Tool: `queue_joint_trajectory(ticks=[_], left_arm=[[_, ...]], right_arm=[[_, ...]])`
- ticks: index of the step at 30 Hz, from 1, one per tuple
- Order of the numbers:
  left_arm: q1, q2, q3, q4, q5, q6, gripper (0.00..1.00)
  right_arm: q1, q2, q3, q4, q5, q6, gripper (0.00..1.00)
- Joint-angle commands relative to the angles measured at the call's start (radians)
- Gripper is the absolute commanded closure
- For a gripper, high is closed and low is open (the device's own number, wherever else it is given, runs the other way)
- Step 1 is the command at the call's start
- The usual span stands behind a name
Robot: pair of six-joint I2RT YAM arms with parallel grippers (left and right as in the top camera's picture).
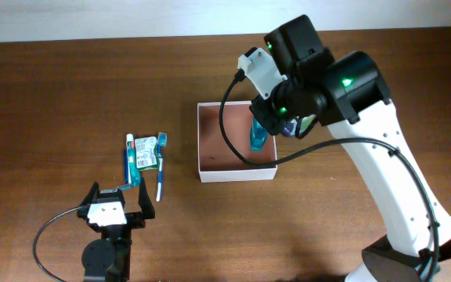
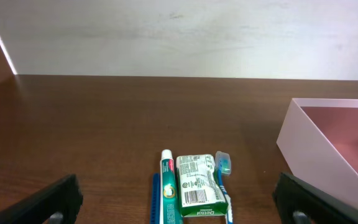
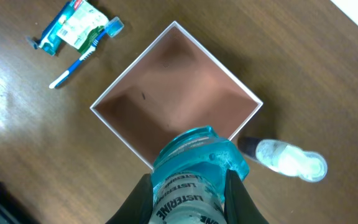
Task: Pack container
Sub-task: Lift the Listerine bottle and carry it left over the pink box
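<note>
Starting with the left claw (image 1: 118, 200): found it spread wide and gripping nothing, low near the front edge of the tabletop (image 1: 45, 102), left of the middle. Just past its fingertips, toward the back edge, saw a small cluster lying flat. Made out a teal-green toothpaste tube (image 2: 167, 186) with a red band, then a green printed packet (image 2: 196, 186) touching its right side. Noted a blue toothbrush (image 2: 224, 177) along the packet's right side, bristle head toward the back edge. Also noticed a blue strip against the tube's left side; could not tell what it was.

Farther right, about midway between the left and right edges and well apart from the cluster, found the container (image 1: 237, 174): square, thin white walls, reddish-brown floor showing. Over its right-hand part spotted a blue-green mouthwash bottle (image 1: 257, 138), clamped on both sides by the right claw (image 3: 188, 202). The bottle did not touch the floor. Just outside the container's right wall, saw a small clear bottle (image 3: 288, 160) on its side, dark cap nearest the container.
</note>
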Motion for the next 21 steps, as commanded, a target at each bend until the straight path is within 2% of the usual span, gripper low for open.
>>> queue_joint_trajectory(ticks=[1, 10, 21], left_arm=[[0.006, 0.0, -0.008, 0.003, -0.004, -0.002, 0.01], [0.006, 0.0, -0.008, 0.003, -0.004, -0.002, 0.0], [0.006, 0.0, -0.008, 0.003, -0.004, -0.002, 0.0]], right_arm=[[0.005, 0.023, 0.028, 0.028, 0.01, -0.034, 0.87], [0.003, 0.106, 0.028, 0.056, 0.013, -0.128, 0.88], [0.002, 0.187, 0.028, 0.095, 0.047, -0.136, 0.89]])
